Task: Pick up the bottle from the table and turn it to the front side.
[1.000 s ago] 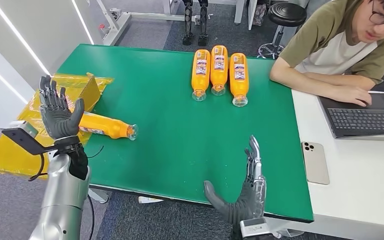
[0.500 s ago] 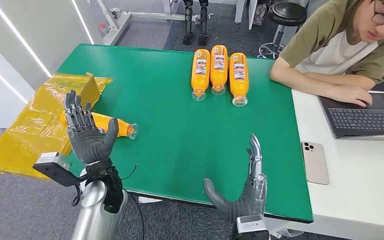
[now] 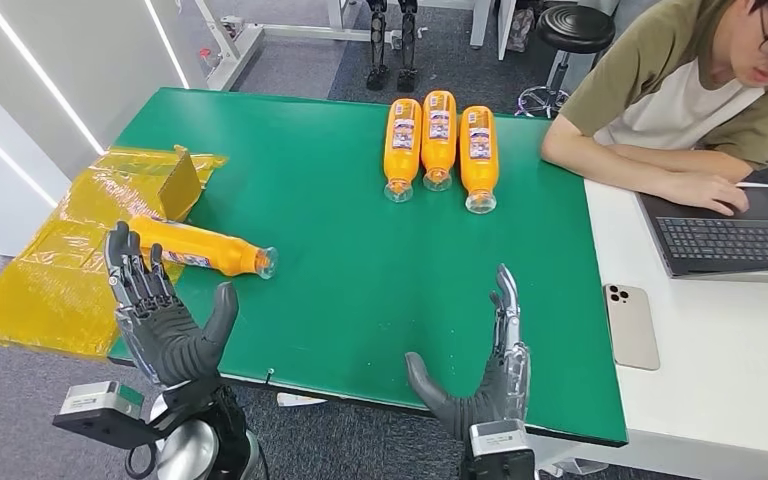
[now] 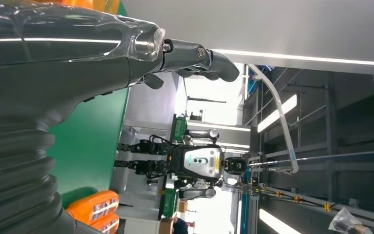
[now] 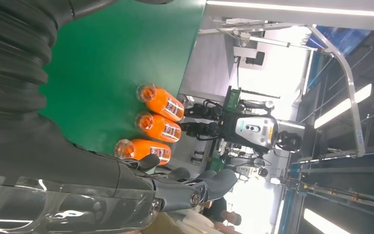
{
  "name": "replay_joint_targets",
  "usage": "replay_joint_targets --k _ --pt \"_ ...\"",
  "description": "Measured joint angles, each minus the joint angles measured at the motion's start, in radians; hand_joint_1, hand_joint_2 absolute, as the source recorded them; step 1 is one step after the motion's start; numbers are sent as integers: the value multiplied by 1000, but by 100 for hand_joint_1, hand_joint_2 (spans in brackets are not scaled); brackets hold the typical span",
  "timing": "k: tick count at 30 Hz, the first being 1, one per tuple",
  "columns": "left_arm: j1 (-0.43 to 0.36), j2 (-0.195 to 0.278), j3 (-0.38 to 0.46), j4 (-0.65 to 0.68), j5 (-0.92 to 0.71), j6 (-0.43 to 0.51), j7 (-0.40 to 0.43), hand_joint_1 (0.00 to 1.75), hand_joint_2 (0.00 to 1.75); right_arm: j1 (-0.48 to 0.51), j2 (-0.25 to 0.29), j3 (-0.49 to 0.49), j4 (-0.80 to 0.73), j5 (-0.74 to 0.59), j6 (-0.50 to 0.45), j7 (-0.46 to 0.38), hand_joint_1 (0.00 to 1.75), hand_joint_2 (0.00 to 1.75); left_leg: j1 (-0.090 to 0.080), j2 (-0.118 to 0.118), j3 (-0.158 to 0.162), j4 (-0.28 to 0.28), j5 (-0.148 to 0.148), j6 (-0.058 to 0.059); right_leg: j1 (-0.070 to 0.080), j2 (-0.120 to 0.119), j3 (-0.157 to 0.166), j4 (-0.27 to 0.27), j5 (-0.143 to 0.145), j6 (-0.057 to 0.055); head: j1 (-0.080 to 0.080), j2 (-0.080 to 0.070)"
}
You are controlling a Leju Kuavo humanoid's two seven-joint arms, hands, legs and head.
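An orange bottle [image 3: 200,248] lies on its side near the left edge of the green table [image 3: 360,280], its cap end pointing right. My left hand [image 3: 165,322] hovers just in front of it, near the table's front left corner, palm toward me, fingers spread, holding nothing. It does not touch the bottle. My right hand [image 3: 482,382] stands open at the table's front edge, thumb out to the left, empty. Three more orange bottles [image 3: 438,140] lie side by side at the back; the right wrist view shows these three bottles [image 5: 153,126] past my right hand [image 5: 78,185].
A crumpled yellow plastic wrap [image 3: 60,265] hangs over the table's left edge beside the bottle. A person [image 3: 680,90] sits at the far right with arms by a laptop [image 3: 730,235] on a white table; a phone [image 3: 631,325] lies near it.
My left hand has moved from beside the bottle toward the table's front edge and shifted right, uncovering the bottle. The bottle and my right hand have stayed put.
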Motion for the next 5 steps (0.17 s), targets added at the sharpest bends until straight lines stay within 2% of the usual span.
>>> replay_joint_targets --k 5 --pt "23 4 -24 -16 -8 11 0 0 175 1 0 0 -1 3 2 3 0 175 0 0 0 0 0 0 0 0 0 0 0 0 0 0"
